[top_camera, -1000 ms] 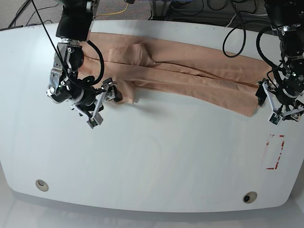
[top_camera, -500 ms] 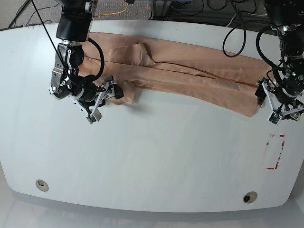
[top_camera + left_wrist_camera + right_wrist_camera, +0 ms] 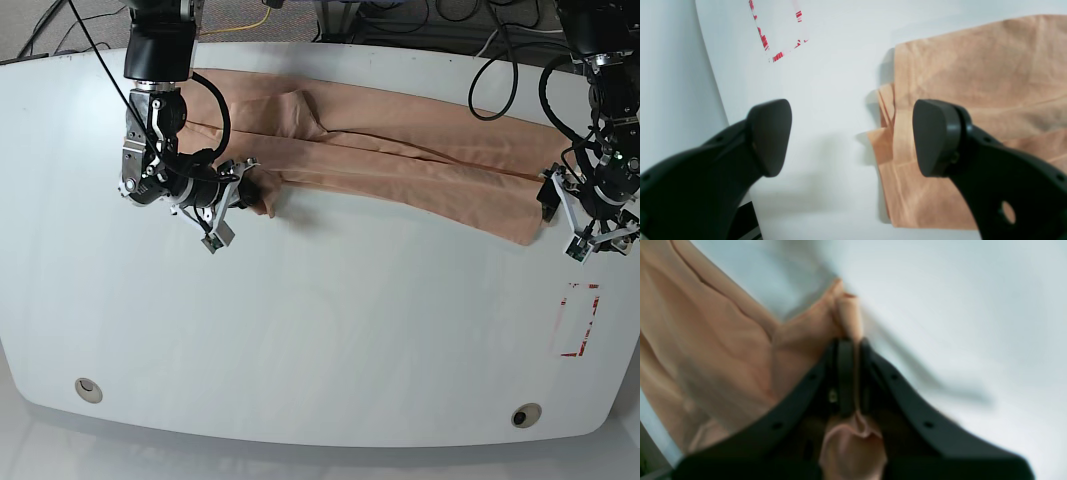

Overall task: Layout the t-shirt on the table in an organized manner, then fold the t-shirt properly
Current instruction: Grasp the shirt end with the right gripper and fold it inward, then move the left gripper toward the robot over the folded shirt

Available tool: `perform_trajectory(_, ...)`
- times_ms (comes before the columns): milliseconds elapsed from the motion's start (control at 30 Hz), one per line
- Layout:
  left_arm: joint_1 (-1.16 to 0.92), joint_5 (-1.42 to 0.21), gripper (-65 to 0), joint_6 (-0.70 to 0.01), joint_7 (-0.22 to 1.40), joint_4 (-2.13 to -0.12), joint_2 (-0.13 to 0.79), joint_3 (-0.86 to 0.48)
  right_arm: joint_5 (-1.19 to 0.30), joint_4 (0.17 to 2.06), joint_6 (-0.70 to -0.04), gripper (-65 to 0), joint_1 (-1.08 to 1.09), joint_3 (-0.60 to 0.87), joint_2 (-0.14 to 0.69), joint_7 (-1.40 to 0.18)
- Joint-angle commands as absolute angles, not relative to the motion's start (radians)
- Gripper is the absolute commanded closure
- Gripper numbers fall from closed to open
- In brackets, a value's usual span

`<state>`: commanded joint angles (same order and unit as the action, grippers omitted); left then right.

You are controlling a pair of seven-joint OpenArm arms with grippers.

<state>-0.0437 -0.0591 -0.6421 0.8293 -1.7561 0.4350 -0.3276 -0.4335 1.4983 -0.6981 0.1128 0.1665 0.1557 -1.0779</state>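
The peach t-shirt (image 3: 390,150) lies in a long creased band across the far side of the white table (image 3: 330,330). My right gripper (image 3: 243,190), on the left of the base view, is shut on a fold of the t-shirt's left end; in the right wrist view the cloth (image 3: 848,316) bunches out between the closed fingers (image 3: 843,373). My left gripper (image 3: 580,225), at the right of the base view, stands open beside the t-shirt's right end. Its fingers (image 3: 935,136) hang over the layered hem (image 3: 907,173), one over cloth, the other over bare table, holding nothing.
A red tape rectangle (image 3: 580,320) marks the table near the right edge, also in the left wrist view as red tape (image 3: 778,30). Two round grommets (image 3: 88,388) (image 3: 525,414) sit near the front edge. Cables lie behind the table.
The right gripper has closed on the t-shirt's left end and swung inward, bunching the flap that lay flat before. The left arm has barely moved.
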Motion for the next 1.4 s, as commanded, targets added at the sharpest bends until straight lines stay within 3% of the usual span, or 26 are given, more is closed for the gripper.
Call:
perform_trajectory(567,-0.047,-0.058,-54.2,-0.642,0.829,-1.755,0.42,-0.328,-0.44,1.971,-0.698,-0.2,0.061,0.229,0.127,-1.396)
perform_trajectory(1033,-0.048,-0.058,-54.2,-0.642,0.829,-1.753,0.42,-0.328,-0.716,1.992,-0.698,-0.2,-0.16,0.271,0.142,-1.396)
perform_trajectory(1400,-0.047,-0.058,-54.2,-0.642,0.829,-1.718,0.42,-0.328,-0.799,1.989,-0.698,-0.8,-0.251,0.266,0.143,-1.396)
